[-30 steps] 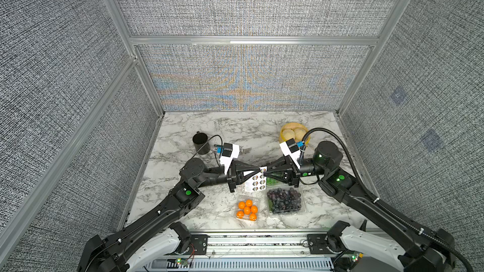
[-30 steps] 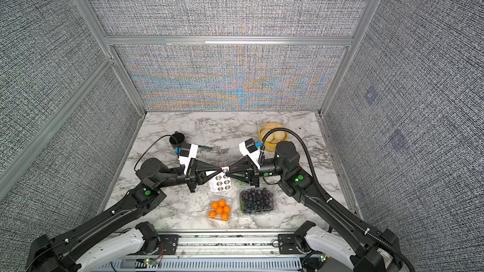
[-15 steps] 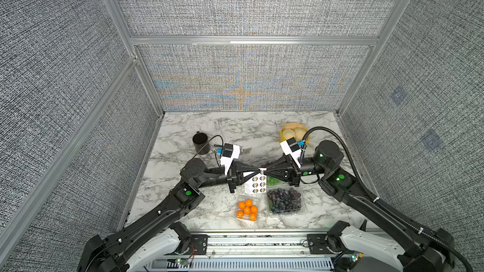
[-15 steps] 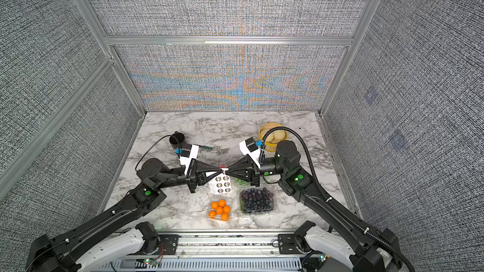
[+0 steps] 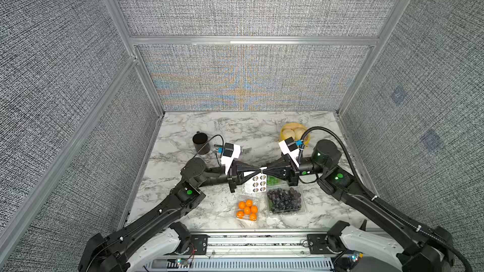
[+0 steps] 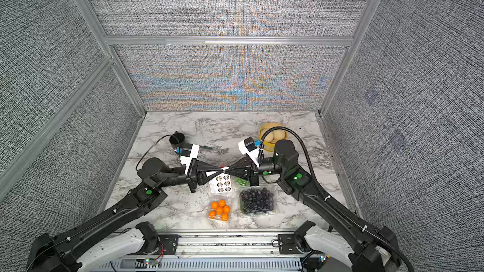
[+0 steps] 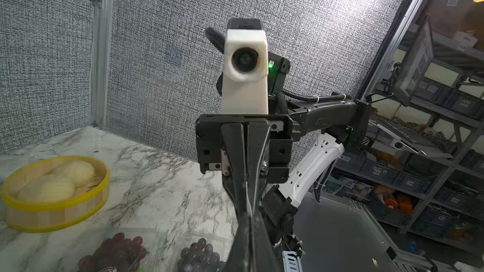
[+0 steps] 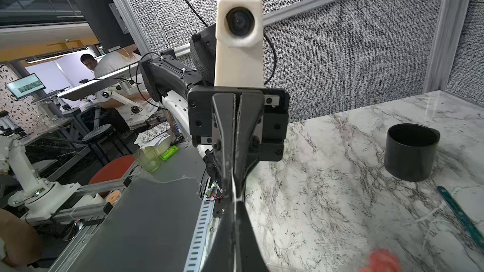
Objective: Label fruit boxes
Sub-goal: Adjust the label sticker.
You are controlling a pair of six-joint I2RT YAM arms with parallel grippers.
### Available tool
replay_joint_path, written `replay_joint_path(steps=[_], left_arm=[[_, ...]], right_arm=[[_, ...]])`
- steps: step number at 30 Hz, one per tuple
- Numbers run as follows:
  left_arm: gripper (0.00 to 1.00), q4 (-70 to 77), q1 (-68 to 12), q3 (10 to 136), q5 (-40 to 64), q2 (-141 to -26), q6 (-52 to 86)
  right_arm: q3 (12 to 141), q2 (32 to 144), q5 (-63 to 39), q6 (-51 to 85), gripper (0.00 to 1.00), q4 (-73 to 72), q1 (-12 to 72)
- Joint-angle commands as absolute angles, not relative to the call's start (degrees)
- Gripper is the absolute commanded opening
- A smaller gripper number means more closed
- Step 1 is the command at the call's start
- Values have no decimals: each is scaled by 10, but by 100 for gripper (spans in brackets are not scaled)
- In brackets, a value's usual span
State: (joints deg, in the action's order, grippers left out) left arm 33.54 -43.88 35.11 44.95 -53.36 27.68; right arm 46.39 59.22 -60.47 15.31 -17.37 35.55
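My worry is a tear or a false peel. My left gripper (image 5: pixel 258 172) and my right gripper (image 5: pixel 267 171) are both clenched, tip to tip, on the same top edge of the sticker sheet (image 5: pixel 256 183), and I cannot tell whether the right one has only a label or the backing too. If it has both, pulling apart would likely rip the paper or drag it out of my left pinch. If a label does lift, it may curl and stick to my jaw rather than a lid. The sheet hangs from that pinch with its printed face up, its long axis about 12 to 6 o'clock and its free end toward 6, above the table. Just past that free end, at 6 o'clock, sits the box of orange balls (image 5: pixel 247 210). The dark grape box (image 5: pixel 285 201) is at 5 o'clock, lid up, its long side running about 9 to 3. A box with green grapes (image 5: pixel 273 180) lies at 3 o'clock of the sheet, half hidden under my right gripper, so a low swing there could knock it.
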Motion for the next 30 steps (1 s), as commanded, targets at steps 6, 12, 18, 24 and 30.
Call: replay_joint_path(steps=[6,12,18,24,30], left_arm=[[31,361,-439,330,452,-513,278],[25,379,-439,334,475,-531,287],[6,372,-439,336,473,-527,282],[0,378,-439,336,484,-532,287],[0,421,-439,335,510,-550,310]], right_arm=[[443,574,-620,177,0,-222,343],[441,578,-632,190,0,-242,343],[440,581,-635,190,0,-241,343],[439,586,-632,193,0,-250,342],[442,606,-641,205,0,-271,342]])
